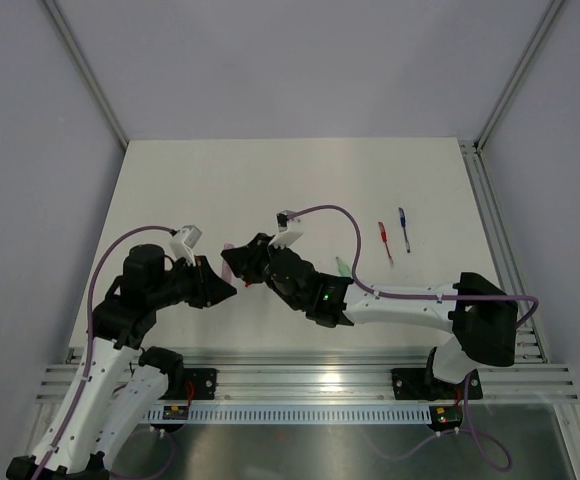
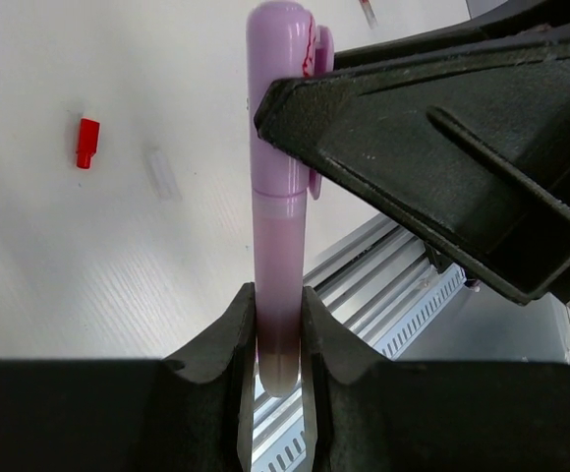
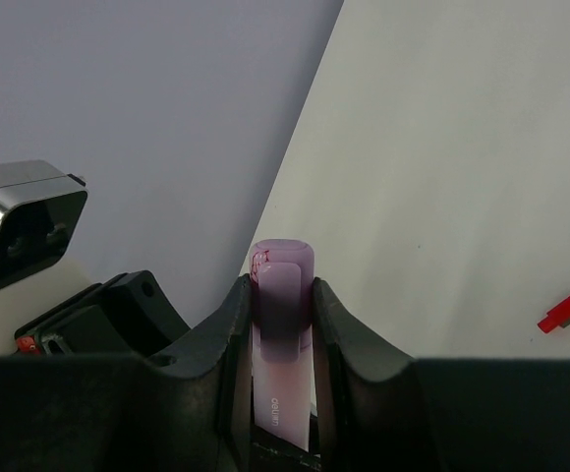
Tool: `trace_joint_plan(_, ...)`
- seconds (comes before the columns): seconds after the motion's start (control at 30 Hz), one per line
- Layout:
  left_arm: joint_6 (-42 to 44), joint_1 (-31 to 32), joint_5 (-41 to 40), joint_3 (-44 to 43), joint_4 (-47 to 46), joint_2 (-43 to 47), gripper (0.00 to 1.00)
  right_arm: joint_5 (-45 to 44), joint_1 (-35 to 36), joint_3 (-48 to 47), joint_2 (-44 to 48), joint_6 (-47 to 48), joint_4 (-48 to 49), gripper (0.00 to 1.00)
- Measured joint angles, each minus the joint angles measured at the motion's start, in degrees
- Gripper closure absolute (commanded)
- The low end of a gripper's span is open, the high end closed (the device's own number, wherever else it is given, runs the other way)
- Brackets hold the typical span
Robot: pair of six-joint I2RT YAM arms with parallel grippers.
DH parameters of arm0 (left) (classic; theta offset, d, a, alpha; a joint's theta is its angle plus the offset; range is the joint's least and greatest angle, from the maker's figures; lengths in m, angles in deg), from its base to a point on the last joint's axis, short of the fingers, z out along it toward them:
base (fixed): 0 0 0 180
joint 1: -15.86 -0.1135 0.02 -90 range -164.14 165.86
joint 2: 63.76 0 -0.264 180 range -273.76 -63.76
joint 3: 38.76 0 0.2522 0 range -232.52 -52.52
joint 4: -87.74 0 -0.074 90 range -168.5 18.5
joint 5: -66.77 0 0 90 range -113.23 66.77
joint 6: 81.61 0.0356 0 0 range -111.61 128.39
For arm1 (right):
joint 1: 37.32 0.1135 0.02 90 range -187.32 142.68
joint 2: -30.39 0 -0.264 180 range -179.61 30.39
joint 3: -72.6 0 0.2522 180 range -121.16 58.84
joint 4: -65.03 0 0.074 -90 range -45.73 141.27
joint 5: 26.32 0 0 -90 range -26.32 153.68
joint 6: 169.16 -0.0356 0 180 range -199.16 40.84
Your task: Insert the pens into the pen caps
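One pair joined, more to go

One pink pen [image 2: 277, 265] is held above the tabletop [image 1: 270, 180]; the left pincer [image 2: 278, 324] clamps its lower end; the right pincer [image 3: 283, 315] clamps the pink cap [image 2: 280, 98], which looks seated; a red pen [image 1: 385, 243], blue pen [image 1: 404, 230] and loose red cap [image 2: 86, 141] lie waiting.

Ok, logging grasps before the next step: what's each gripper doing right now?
Left gripper: shut on the pink pen.
Right gripper: shut on the pink cap.

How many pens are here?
4: pink pen between left hand and right hand; thin red pen and blue pen side by side; pale green pen by right arm. Others may hide.
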Motion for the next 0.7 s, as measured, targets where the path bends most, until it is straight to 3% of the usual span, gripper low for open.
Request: trace_joint_plan(0.7,-0.3,0.3,-1.0,-0.7,0.9,-1.9,1.00,-1.7,0.3,0.3,-0.1,-1.3,-1.4,1.00)
